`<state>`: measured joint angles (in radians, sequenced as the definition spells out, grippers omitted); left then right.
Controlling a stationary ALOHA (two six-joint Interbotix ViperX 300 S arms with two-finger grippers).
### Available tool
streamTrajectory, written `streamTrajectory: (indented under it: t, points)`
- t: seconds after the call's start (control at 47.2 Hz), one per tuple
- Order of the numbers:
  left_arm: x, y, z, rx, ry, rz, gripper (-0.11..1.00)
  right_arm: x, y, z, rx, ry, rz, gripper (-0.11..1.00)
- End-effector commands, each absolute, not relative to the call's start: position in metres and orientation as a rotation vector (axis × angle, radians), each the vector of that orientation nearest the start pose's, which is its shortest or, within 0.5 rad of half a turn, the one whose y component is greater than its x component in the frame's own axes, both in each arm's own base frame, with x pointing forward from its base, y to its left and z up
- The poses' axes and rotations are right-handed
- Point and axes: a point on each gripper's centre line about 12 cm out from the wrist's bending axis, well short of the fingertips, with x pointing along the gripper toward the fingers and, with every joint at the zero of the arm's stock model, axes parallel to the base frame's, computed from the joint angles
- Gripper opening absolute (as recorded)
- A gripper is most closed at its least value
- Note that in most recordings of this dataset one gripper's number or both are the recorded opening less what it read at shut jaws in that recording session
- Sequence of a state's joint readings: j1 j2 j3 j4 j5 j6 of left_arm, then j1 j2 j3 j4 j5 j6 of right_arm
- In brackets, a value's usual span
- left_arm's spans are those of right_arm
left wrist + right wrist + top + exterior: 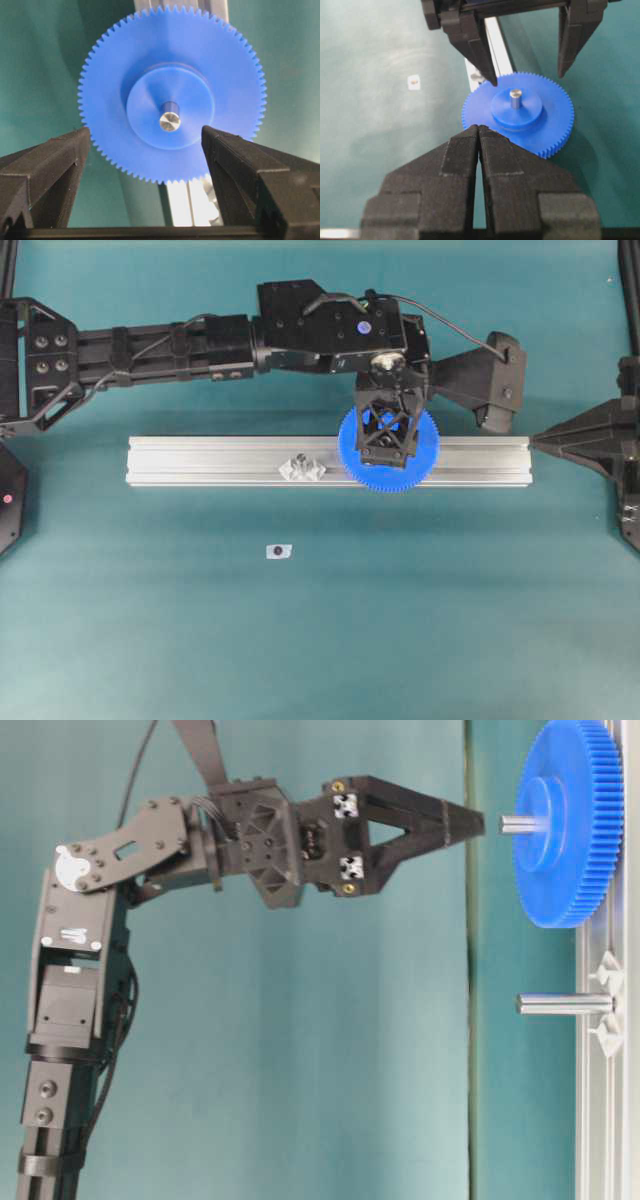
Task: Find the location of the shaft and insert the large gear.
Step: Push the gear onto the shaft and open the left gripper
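The large gear [385, 481], a bright blue toothed disc, sits on the shaft [170, 121]. The silvery shaft tip pokes out through its raised hub [515, 98]. My left gripper [388, 445] hangs directly above the gear, open, with its fingers [60, 165] spread wide to either side of the hub. It holds nothing. From table level a small gap shows between the left gripper [478, 820] and the shaft tip [518, 823]. My right gripper [479, 128] is shut and empty, about a gear's width to the right of the gear's rim [555, 142]. From above it points at the rail's right end [540, 440].
The gear and shaft stand on a long aluminium rail [200, 460] across the teal table. A second bare pin [565, 1004] with clear plastic pieces [301, 469] stands on the rail left of the gear. A small white piece [279, 551] lies in front of the rail.
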<state>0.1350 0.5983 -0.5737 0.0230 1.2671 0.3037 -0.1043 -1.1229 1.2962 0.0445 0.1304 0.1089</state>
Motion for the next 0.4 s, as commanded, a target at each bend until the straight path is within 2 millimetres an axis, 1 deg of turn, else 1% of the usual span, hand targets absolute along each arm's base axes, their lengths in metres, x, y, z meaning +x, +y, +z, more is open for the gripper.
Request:
streamTrajectory:
  t: [0.0,0.233,0.381]
  points:
    - [0.543,0.073,0.263,0.209,1.217,-0.052,0.85,0.164,-0.017,0.227,0.177,0.287,-0.123,0.04]
    - [0.541,0.072,0.274,0.200,1.220,-0.048,0.85,0.164,-0.017,0.227,0.176,0.287,-0.123,0.04]
    - [0.540,0.071,0.277,0.196,1.219,-0.048,0.85,0.164,-0.017,0.227,0.176,0.285,-0.125,0.04]
